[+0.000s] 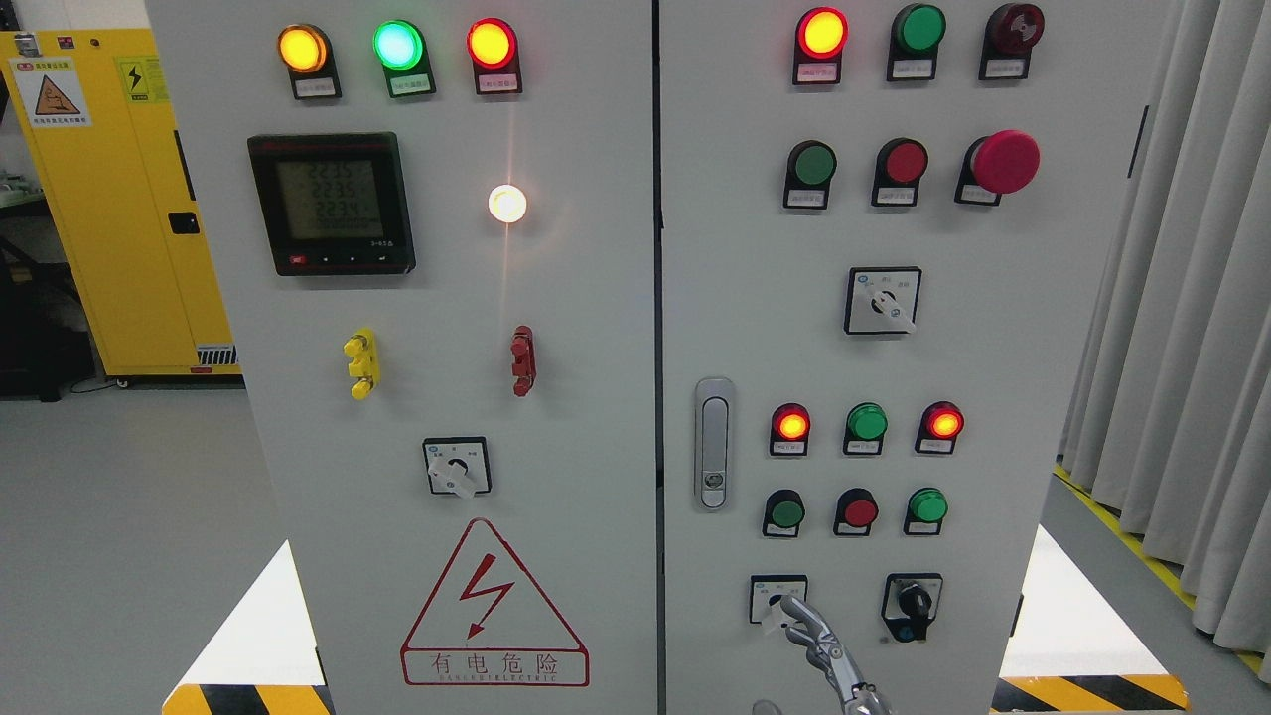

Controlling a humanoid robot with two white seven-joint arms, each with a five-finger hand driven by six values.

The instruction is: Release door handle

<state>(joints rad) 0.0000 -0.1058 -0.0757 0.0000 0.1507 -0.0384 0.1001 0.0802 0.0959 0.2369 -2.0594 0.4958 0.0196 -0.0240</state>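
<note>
Two grey doors of an electrical cabinet fill the scene, split by a dark vertical seam. One robot hand, silver and jointed, rises from the bottom edge right of the middle, a finger stretched up to the small selector switch low on the right door; it grips nothing, though how far its other fingers are spread cannot be told from here. The door handle, a slim metal latch, sits upright just right of the seam at mid-height, well above the hand and apart from it. Beside the handle run two rows of round lamps and buttons in red and green. Higher on the right door stands a red mushroom button. The left door carries a digital meter, a lit white lamp and a red-lined warning triangle. A yellow cabinet stands at far left, grey curtains at right.
</note>
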